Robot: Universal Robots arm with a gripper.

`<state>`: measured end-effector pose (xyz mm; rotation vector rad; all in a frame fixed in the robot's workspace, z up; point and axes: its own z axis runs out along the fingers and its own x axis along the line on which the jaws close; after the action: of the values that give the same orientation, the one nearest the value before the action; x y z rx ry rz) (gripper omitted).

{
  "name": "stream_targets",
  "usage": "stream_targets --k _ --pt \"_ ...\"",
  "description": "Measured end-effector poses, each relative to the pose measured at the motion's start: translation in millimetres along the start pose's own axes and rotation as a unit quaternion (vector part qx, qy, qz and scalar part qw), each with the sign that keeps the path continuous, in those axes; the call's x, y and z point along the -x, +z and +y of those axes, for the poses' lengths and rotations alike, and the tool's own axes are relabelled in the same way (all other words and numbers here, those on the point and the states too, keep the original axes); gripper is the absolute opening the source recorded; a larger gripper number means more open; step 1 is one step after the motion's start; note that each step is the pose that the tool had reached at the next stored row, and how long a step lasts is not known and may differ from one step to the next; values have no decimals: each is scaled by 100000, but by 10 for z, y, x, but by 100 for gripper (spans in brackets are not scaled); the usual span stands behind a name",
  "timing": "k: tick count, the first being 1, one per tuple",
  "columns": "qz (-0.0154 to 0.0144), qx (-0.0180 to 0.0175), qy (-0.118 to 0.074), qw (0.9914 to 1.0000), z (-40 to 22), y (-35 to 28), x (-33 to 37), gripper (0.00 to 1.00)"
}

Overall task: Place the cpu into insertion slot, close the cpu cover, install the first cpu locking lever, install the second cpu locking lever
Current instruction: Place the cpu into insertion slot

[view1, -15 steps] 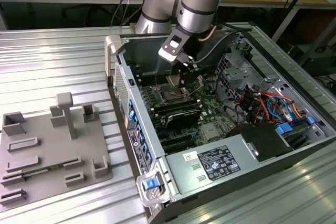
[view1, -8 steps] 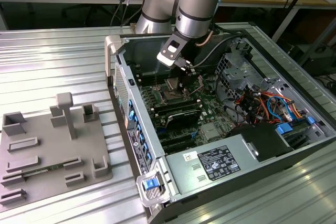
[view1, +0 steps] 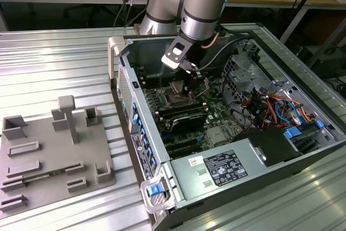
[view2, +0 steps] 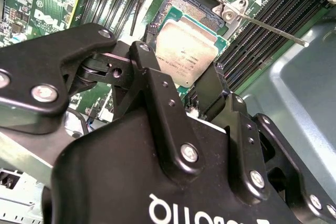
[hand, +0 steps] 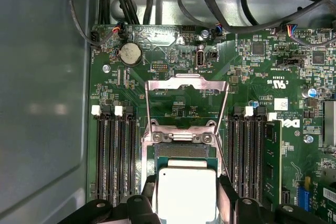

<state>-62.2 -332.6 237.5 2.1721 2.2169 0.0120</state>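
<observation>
The jaws are drawn in narrow, to the width of the one cpu (view2: 189, 51). The gripper (view2: 178, 66) pinches it by two opposite edges between its two black fingers (view2: 152, 72). The silvery plate hangs over the one insertion slot (hand: 184, 151), covering its nearer part; whether it touches the socket I cannot tell. Past the plate a strip of the dark socket stays bare.

The one cpu cover (hand: 186, 83) stands swung up on the far side of the socket, with green board visible through its cut-out centre. One thin silver locking lever (view2: 273, 27) sticks out raised beside the socket. Long black memory slots (hand: 113, 156) run in two banks, one on each side; their exact number is hard to make out.

In the first wrist view the picture's edge cuts off the plate's near edge. In the exterior view the arm (view1: 200, 4) reaches into the open computer case (view1: 259, 171), and the plate shows beside the gripper.
</observation>
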Motion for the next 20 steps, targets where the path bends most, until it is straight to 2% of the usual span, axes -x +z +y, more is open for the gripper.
stream_targets --k 11,13,16,20 --pt "10 6 9 100000 -2 23 -5 55" --pt "8 -15 4 100000 -4 62 -12 55" --pt "1 -56 -3 100000 -8 162 -35 55" --pt "2 -65 -4 100000 -10 217 -40 55"
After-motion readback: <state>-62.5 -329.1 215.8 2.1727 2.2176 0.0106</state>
